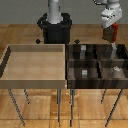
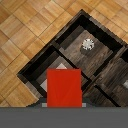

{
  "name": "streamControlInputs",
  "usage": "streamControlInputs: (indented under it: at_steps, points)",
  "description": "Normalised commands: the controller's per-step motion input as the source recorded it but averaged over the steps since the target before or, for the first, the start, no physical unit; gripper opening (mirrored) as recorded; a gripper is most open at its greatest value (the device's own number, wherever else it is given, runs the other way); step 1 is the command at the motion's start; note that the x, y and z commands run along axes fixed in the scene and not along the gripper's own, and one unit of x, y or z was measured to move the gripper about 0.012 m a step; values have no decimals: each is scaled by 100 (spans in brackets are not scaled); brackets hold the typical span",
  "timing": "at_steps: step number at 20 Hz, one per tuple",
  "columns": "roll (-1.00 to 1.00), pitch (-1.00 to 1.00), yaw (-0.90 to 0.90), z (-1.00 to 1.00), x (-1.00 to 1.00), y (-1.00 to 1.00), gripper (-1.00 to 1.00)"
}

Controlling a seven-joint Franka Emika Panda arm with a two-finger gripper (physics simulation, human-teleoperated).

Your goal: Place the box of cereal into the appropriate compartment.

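1. Wooden floor lies under two raised bins.
2. The gripper (image 1: 110, 31) has its jaws closed on the box of cereal (image 2: 64, 88), carried clear of the walls.
3. It hangs above the compartment (image 1: 114, 51), ready for lowering.

My arm reaches up out of the frame from its black base (image 1: 55, 29) and returns near the exterior view's upper right; my white wrist (image 1: 110, 14) hangs pointing down; my gripper (image 1: 111, 34) is closed on the red box (image 1: 112, 33), jaws pinching its flat sides, held aloft
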Motion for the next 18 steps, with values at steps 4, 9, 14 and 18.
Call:
streamControlInputs:
  at_steps: [4, 9, 14, 18]
  points:
    - [0, 0, 0, -38, -25, 0, -100]
    - [0, 0, 0, -100, 0, 0, -100]
    - [0, 0, 0, -100, 0, 0, -100]
    - [0, 0, 0, -100, 0, 0, -100]
